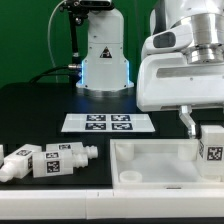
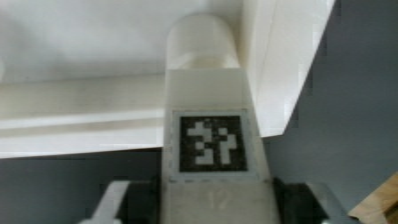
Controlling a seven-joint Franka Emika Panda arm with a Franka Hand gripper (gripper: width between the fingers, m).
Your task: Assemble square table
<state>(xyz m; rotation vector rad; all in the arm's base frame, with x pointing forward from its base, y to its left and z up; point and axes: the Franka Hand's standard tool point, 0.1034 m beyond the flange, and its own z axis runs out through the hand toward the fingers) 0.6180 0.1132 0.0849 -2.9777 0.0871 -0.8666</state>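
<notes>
Item 1. Three loose legs (image 1: 45, 162) lie on their sides on the black desk (image 1: 40, 110), well to the exterior view's left of the slab. They lie near each other, and each shows a black-and-white tag. The one nearest the slab points its narrow peg end toward it without touching.

Item 2. The marker board (image 1: 108, 123) lies flat on the desk behind the slab's left corner and apart from it. The arm's base (image 1: 105, 60) stands further back, behind the marker board.

Item 3. The slab (image 1: 150, 152), white with a raised rim, lies flat at the front of the desk. Its recessed side faces up, and nothing lies in its left part. In the wrist view the slab (image 2: 71, 100) fills the area beside the held leg.

Item 4. The hand (image 1: 205, 135) hangs over the right part of the slab. It is partly closed, and its two fingers clamp the tagged end of the held leg (image 1: 212, 150). This leg stands upright with its tag facing the exterior camera. In the wrist view the hand (image 2: 214, 200) grips the held leg (image 2: 210, 110) on both sides. The leg's rounded far end reaches down toward the slab, close to the rim. Whether that end touches the slab or sits in a corner hole cannot be told.
</notes>
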